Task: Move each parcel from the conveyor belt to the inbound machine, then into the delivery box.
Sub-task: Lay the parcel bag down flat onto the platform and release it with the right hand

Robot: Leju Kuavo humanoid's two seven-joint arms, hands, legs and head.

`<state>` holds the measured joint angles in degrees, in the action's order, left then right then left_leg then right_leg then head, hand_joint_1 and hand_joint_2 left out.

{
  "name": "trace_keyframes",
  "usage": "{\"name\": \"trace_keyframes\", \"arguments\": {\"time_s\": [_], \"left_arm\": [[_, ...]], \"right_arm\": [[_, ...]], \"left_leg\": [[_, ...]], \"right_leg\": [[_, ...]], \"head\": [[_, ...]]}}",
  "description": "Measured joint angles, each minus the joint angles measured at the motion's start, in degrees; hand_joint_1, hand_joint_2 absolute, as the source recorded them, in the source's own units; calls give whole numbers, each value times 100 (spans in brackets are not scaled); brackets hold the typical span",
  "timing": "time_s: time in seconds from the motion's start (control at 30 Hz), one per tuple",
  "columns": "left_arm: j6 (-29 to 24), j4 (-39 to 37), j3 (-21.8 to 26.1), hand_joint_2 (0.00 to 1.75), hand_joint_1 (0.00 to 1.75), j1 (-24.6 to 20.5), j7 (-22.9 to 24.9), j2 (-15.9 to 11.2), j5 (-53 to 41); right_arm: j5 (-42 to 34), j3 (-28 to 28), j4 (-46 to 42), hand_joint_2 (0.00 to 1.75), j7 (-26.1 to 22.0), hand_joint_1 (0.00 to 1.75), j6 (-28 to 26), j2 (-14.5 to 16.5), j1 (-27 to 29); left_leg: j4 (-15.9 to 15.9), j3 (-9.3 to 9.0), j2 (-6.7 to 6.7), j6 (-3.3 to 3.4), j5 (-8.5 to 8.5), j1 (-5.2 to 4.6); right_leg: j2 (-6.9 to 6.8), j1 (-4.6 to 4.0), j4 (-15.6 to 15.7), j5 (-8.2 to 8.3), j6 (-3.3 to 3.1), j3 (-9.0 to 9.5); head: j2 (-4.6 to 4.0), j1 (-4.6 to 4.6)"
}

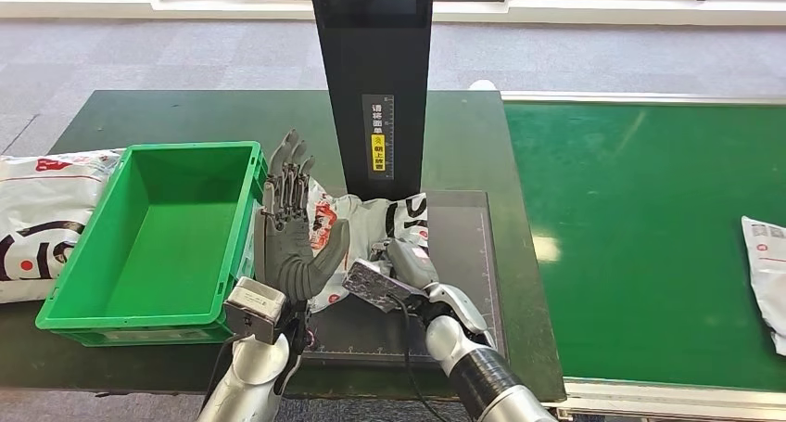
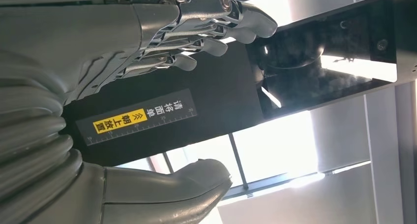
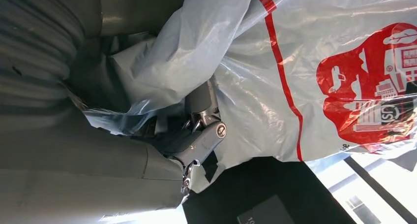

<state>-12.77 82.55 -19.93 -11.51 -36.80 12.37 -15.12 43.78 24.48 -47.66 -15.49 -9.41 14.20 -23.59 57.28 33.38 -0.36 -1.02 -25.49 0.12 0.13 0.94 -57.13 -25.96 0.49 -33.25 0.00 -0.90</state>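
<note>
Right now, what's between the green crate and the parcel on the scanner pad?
The left hand, raised open with nothing in it, stands between the green crate and the parcel touched by the right hand; the head view shows it.

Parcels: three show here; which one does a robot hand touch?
The white parcel with red print on the dark scanner plate, touched by the right hand. One parcel lies left of the green box; another lies on the conveyor belt.
</note>
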Motion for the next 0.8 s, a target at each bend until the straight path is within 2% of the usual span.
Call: {"name": "trace_keyframes", "arguments": {"time_s": [0.07, 0.17, 0.2, 0.3, 0.43, 0.57, 0.8], "left_arm": [[38, 0, 0, 175, 0, 0, 1, 1, -2], [89, 0, 0, 44, 0, 0, 9, 6, -27], [94, 1, 0, 0, 0, -1, 13, 8, -36], [95, 1, 1, 0, 0, -1, 19, 8, -46], [101, -8, 4, 0, 0, -1, -15, 1, -59], [87, -20, 36, 0, 0, -1, -57, -4, -62], [-34, 84, 147, 0, 0, 23, 116, -3, -115]], "right_arm": [[32, 0, 10, 175, 29, 0, -8, -3, 2], [74, 0, -58, 175, 64, 0, -46, -29, 51], [83, 0, -121, 131, 74, 0, -54, -45, 87], [93, -1, -375, 0, 103, 0, -12, -106, 202], [-177, -1, -723, 0, -236, 0, 114, -192, 334], [-605, -4, -1289, 175, -669, 0, 217, -290, 538], [-855, -80, -2137, 175, -725, 0, 360, -409, 668]], "left_leg": [[0, 0, 0, 0, 0, 0], [1, 0, 0, 0, 0, 0], [1, 0, 0, 0, 0, 0], [1, 0, 2, 0, 0, -1], [1, 1, 2, 0, -1, -1], [1, 1, 2, 0, -1, -1], [1, 0, 5, 0, 0, -1]], "right_leg": [[0, 0, 0, 0, 0, 0], [0, 0, 0, 0, 0, -1], [0, 0, 0, 0, 0, -1], [2, 1, 1, 0, 0, -1], [2, 1, 2, 0, 0, -2], [2, 0, 2, 0, 0, -3], [4, 0, 2, 1, 0, -3]], "head": [[0, 0], [0, 0], [0, 0], [0, 0], [0, 0], [0, 0], [0, 0]]}}
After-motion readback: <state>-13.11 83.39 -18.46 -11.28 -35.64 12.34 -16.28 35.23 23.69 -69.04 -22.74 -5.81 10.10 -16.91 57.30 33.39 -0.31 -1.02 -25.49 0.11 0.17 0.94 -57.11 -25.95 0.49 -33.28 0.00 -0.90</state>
